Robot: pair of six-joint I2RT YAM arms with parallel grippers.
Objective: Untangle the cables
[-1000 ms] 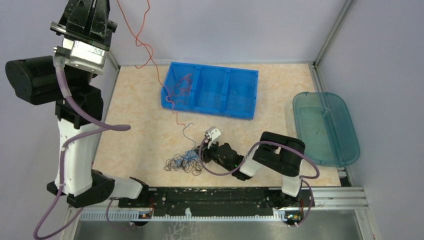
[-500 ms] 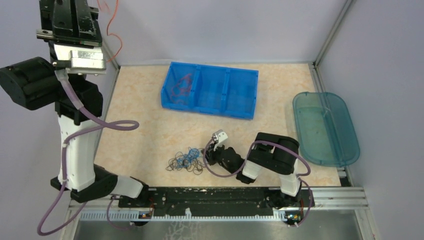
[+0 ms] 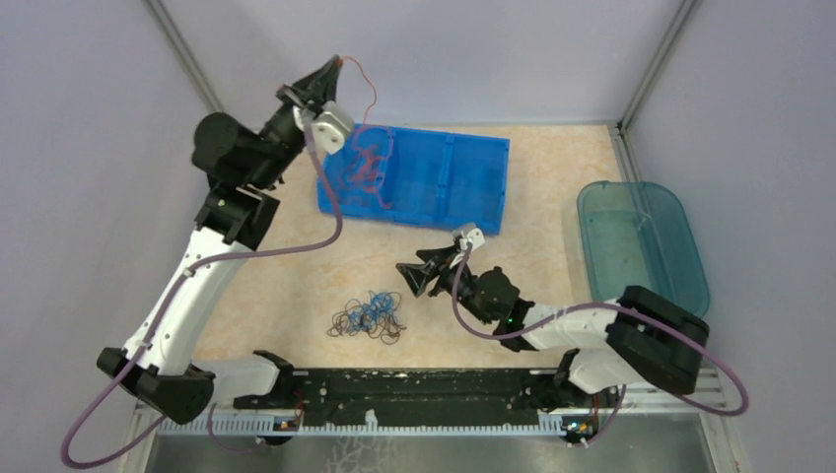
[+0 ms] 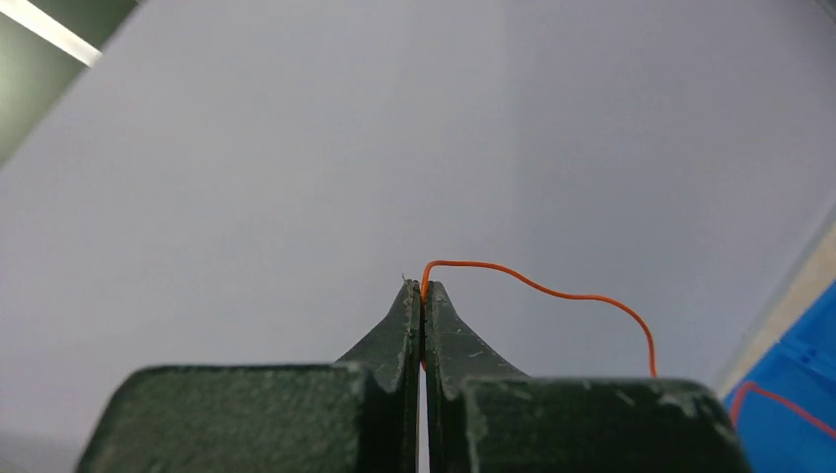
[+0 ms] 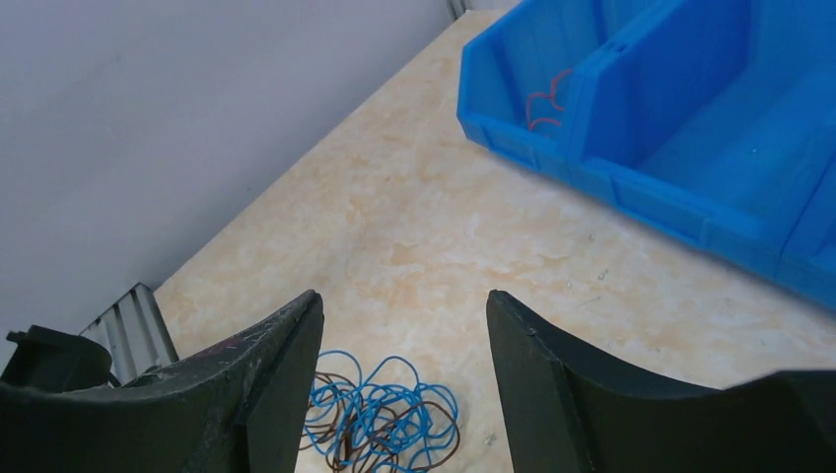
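At left wrist: left gripper (image 4: 422,290) clamped on red wire (image 4: 552,293). Overhead adds: wire trailing into bin (image 3: 473,223); right gripper (image 3: 405,279) wide, near clump (image 3: 370,317).

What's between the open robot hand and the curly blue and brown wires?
Only bare beige tabletop, from right hand to curly blue-brown wires; top view shows it.

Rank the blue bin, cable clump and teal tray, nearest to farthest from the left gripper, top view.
1. Blue bin, at the back, by the left gripper.
2. Cable clump, front centre.
3. Teal tray, far right.
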